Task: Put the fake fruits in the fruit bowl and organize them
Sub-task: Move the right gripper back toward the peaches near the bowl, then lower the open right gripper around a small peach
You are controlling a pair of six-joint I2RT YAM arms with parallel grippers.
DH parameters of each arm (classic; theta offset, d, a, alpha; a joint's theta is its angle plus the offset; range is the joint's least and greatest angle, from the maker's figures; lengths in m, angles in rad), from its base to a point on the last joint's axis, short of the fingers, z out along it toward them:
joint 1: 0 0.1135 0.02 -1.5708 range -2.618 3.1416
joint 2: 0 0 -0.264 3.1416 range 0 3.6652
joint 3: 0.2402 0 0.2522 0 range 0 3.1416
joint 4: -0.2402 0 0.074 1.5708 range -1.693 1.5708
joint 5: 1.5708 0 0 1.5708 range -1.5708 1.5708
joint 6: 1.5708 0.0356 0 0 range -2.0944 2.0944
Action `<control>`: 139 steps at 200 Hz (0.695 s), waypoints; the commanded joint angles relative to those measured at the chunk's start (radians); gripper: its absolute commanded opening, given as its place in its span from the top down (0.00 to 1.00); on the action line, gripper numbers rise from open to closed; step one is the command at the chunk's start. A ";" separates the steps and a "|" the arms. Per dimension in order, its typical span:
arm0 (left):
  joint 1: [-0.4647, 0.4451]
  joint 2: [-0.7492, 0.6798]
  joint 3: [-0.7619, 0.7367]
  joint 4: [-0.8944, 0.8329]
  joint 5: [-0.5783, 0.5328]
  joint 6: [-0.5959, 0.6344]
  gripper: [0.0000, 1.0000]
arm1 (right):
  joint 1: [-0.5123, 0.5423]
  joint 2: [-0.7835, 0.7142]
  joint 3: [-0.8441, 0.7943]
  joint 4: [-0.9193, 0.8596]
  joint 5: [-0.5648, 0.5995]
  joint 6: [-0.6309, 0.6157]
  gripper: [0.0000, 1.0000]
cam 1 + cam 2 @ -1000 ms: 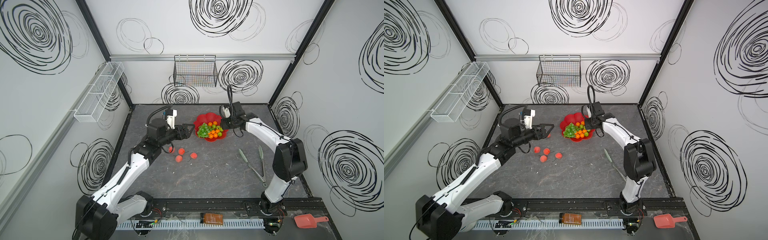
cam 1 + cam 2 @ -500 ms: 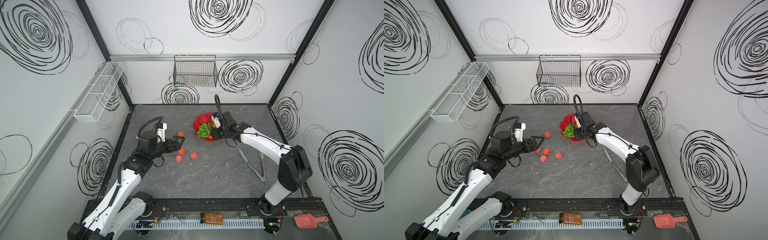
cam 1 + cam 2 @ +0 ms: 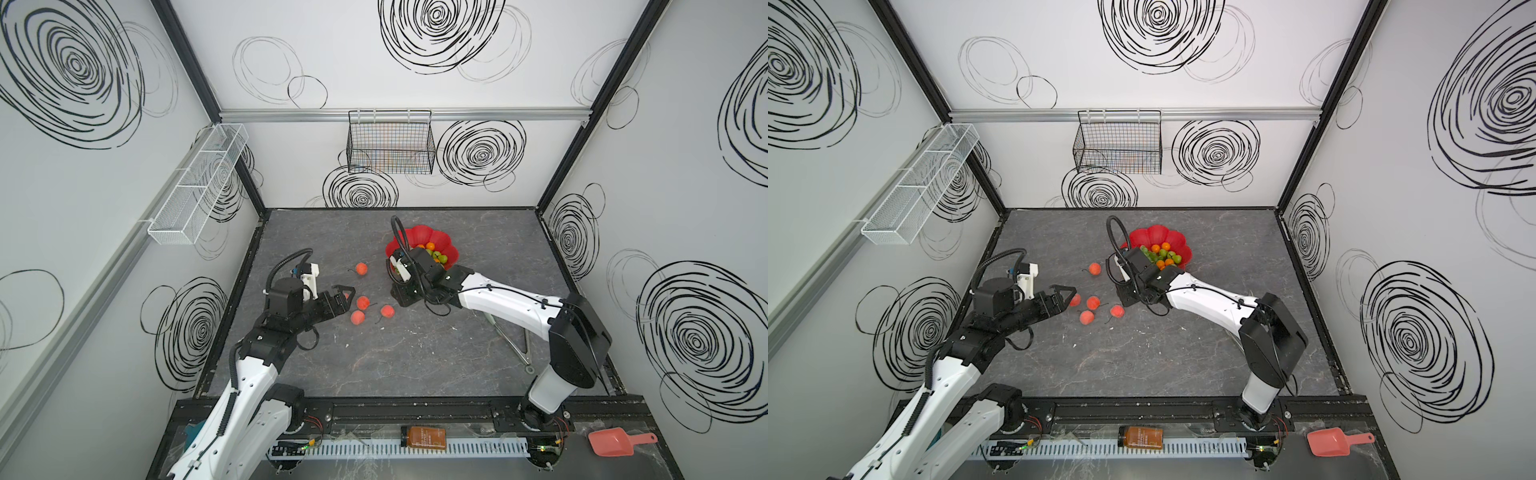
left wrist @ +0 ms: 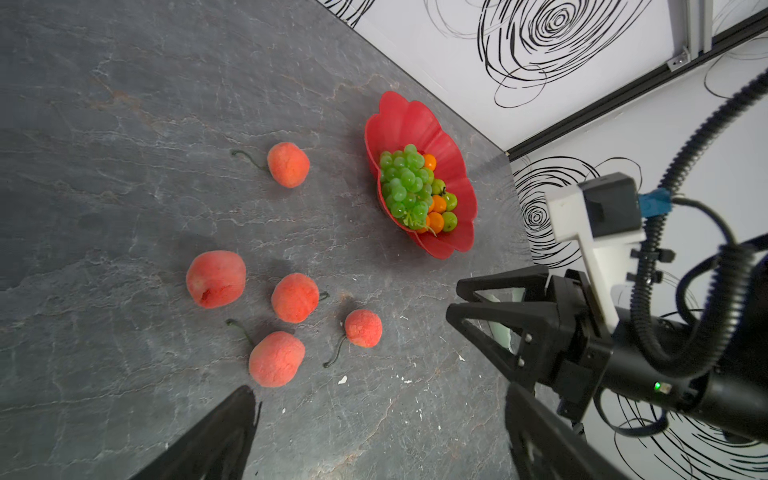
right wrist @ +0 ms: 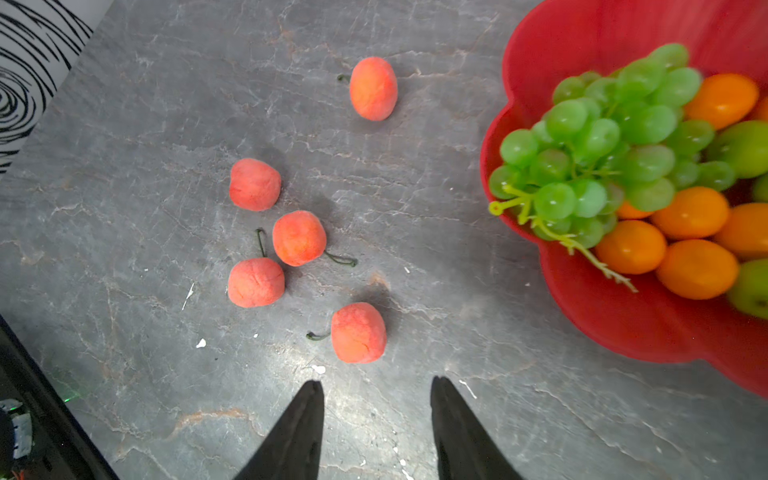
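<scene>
The red flower-shaped fruit bowl [image 3: 419,237] [image 3: 1156,235] [image 4: 409,120] [image 5: 582,320] holds green grapes [image 4: 405,183] [image 5: 590,153], oranges [image 5: 698,270] and green apples [image 5: 744,145]. Several pinkish-red peaches lie on the table left of it: one [image 3: 361,269] [image 5: 373,88] apart at the far side, the rest clustered [image 3: 363,302] [image 3: 1086,317] [image 4: 295,297] [image 5: 299,237]. My left gripper [image 3: 347,297] [image 3: 1069,299] [image 4: 378,390] stands wide open at the cluster's left edge, empty. My right gripper [image 3: 401,297] [image 3: 1125,297] [image 5: 376,382] points down beside the nearest peach [image 5: 358,332], jaws apart, empty.
Pale-green tongs [image 3: 515,345] lie at the right, partly under the right arm. A black wire basket [image 3: 390,145] hangs on the back wall, and a white mesh shelf [image 3: 199,187] on the left wall. A pink scoop [image 3: 611,442] and an amber bottle [image 3: 423,437] sit past the front rail.
The left gripper drew back from the bowl toward the near left, to the peach cluster. The right gripper swung from the bowl's far right round to its near left and came down.
</scene>
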 commanded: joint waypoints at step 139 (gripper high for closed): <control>0.122 -0.010 -0.087 0.069 0.134 -0.054 0.04 | 0.048 0.292 0.148 -0.011 0.010 0.028 0.33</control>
